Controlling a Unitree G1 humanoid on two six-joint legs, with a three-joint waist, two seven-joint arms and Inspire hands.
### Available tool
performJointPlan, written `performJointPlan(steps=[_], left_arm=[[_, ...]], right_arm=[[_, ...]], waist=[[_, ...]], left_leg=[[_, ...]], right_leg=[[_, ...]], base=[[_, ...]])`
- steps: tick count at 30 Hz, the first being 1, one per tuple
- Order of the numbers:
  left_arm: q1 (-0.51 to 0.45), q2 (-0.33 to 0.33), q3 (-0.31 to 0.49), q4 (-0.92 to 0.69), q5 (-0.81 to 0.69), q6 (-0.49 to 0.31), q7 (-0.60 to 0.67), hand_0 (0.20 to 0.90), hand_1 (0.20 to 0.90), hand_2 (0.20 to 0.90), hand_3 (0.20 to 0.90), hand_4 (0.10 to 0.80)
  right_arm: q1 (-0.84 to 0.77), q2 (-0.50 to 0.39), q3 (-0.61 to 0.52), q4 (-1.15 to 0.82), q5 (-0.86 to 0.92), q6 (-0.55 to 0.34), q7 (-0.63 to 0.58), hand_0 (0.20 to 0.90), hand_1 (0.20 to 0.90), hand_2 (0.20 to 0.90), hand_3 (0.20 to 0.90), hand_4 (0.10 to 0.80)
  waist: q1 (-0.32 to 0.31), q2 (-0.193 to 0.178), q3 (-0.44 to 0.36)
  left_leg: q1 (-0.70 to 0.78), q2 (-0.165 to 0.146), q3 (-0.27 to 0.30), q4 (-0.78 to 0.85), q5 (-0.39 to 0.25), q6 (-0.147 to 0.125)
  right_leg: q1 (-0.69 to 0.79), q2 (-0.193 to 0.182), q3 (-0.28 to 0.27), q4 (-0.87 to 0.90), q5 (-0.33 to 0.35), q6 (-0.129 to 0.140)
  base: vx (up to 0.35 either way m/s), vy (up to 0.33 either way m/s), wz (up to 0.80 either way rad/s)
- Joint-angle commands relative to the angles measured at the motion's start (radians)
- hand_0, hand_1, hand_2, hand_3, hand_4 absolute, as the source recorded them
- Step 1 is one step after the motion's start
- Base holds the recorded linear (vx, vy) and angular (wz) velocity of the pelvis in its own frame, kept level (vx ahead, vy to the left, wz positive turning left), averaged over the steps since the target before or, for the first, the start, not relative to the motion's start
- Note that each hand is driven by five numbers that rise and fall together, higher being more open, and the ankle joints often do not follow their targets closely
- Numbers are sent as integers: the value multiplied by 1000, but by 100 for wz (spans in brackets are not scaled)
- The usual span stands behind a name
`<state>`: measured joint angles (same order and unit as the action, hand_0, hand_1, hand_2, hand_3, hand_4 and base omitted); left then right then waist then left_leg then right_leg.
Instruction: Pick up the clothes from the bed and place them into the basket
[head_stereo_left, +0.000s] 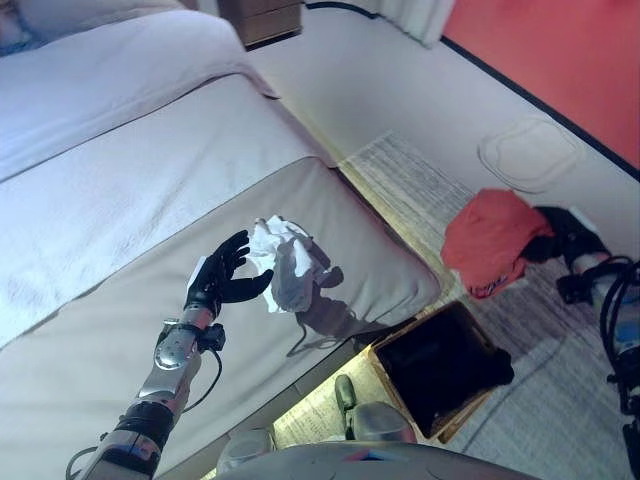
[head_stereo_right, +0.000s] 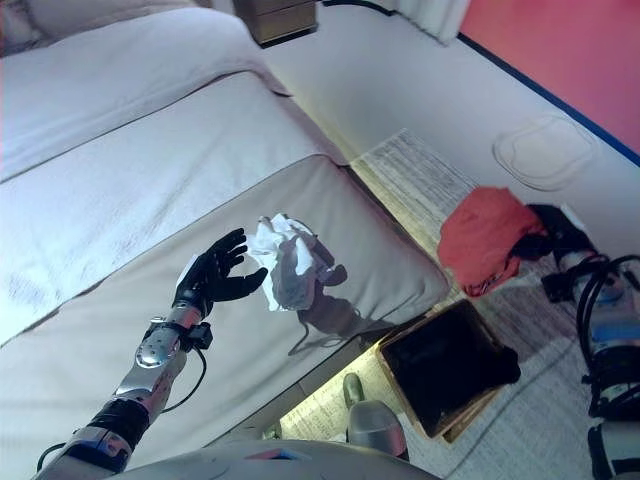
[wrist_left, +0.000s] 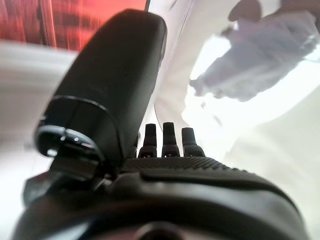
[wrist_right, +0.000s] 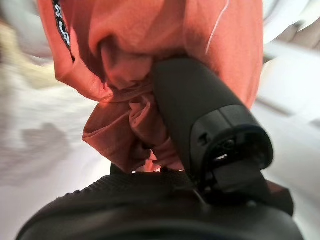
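The crumpled white cloth garment (head_stereo_left: 288, 262) lies bunched on the grey bed cover (head_stereo_left: 90, 330), just beside the left hand (head_stereo_left: 220, 275), whose fingers are spread. The right hand (head_stereo_left: 560, 240) is clenched round a rumpled orange-red garment (head_stereo_left: 490, 240) (dark print along one edge), held above the pale striped rug (head_stereo_left: 420, 190). A dark open basket (head_stereo_left: 440, 365) sits on the floor by the bed's corner.

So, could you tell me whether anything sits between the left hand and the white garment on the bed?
Nothing visible does. The left hand is open just beside the crumpled white garment on the bed, with only bare cover between them. The right hand holds a red garment over the floor beyond the basket.
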<state>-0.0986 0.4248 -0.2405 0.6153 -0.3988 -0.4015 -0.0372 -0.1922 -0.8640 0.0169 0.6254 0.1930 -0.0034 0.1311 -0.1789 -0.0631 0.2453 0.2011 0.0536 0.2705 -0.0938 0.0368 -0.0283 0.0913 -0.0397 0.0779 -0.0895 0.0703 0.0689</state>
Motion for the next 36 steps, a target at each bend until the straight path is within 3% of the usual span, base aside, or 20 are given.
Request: performJointPlan(steps=[1,7,13,14,15,16,28,36], left_arm=[[-54,-12,-22,-28,13,-86,3,900,900,900,900,800],[-77,-24,-35,-45,2,-63,2,900,900,900,900,800],[-102,-27,-75,-49,-7,-52,-1,900,900,900,900,800],[-104,-29,-77,-51,-8,-50,0,900,900,900,900,800],[-106,-31,-80,-52,-7,-49,2,900,900,900,900,800],[-108,-32,-82,-51,-7,-49,4,900,900,900,900,800],[-96,-32,-80,-39,-10,-58,4,900,900,900,900,800],[-85,-35,-77,-28,-5,-70,-1,900,900,900,900,800]], right_arm=[[-14,-40,-79,33,-43,-127,-51,300,300,300,200,100],[40,-7,-90,121,-82,-143,-71,300,300,300,200,100],[-12,7,-73,241,-59,-161,-88,300,300,300,200,100],[-16,10,-71,251,-63,-161,-94,340,340,340,247,147],[-21,14,-69,258,-64,-162,-100,479,479,479,409,309],[-24,16,-67,263,-67,-165,-102,900,900,900,900,800],[-37,38,-41,240,-78,-181,-136,900,900,900,900,800],[-10,61,-15,270,-140,-93,-127,900,900,900,900,800]], waist=[[-1,8,-127],[-31,21,-129],[-32,50,-120],[-32,55,-119],[-30,59,-119],[-30,62,-119],[-15,82,-118],[-4,69,-127]], left_leg=[[-30,-12,27,44,-141,30],[-24,-7,58,53,-150,30],[-35,-8,69,66,-158,31],[-37,-9,70,67,-159,31],[-38,-10,68,66,-158,30],[-39,-10,67,65,-158,30],[-52,-15,44,68,-155,25],[-52,-15,38,60,-148,24]], right_leg=[[-75,19,-3,38,-11,15],[-81,30,17,35,-7,17],[-96,31,22,38,-7,20],[-97,30,22,39,-7,20],[-98,29,21,38,-7,21],[-98,28,19,37,-7,21],[-102,18,2,29,-6,20],[-102,20,3,23,-2,19]], base=[[-32,-61,-15],[-21,-60,-23],[-35,-35,-10],[0,0,0],[0,0,0],[0,0,0],[5,-1,2],[11,-7,4]])
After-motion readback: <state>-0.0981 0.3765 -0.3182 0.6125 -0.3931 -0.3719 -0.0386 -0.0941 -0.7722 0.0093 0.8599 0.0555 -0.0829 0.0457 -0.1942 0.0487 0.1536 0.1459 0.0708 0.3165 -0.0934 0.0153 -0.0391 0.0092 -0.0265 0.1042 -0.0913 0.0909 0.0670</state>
